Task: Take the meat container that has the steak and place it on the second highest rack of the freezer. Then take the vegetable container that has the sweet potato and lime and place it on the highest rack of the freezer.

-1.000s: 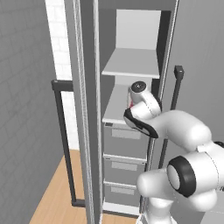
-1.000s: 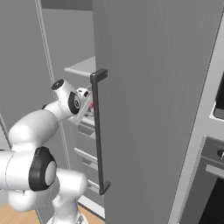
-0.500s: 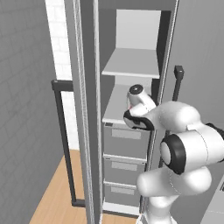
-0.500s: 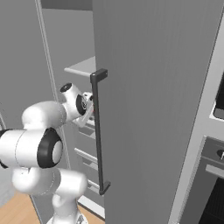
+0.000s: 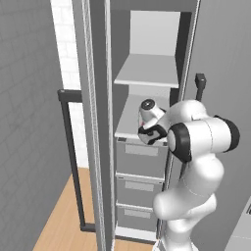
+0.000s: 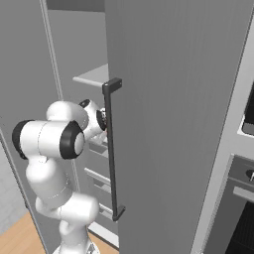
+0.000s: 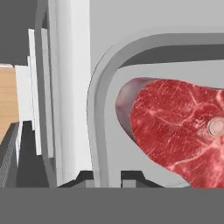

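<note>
a tiled wall and a strip of wooden floor frame the freezer (image 5: pixel 147 122), a tall grey cabinet standing open, its door (image 6: pixel 178 124) swung out with a long black handle (image 6: pixel 113 149) at 9 o'clock of the panel. inside, the highest rack (image 5: pixel 147 71) sits at 12 o'clock above the arm's wrist, the second rack (image 5: pixel 128 120) lies just below it, and grey drawers (image 5: pixel 139 157) stack towards 6 o'clock. the white arm reaches in at the level of that lower rack. the gripper (image 7: pixel 106 177) is pinched nearly shut on the rim of the meat container (image 7: pixel 98 113), a grey tray whose curved wall arcs from 6 to 1 o'clock in the hand view. the steak (image 7: pixel 179 131) lies inside it at 3 o'clock, red and marbled, well within the rim. judging by this, the tray is at the second rack and about to be set down. to do it well, keep the tray level so the steak does not slide, push it far enough in that the base rests fully on the shelf, lower until it bears, then release and back straight out clear of the door edge.
</note>
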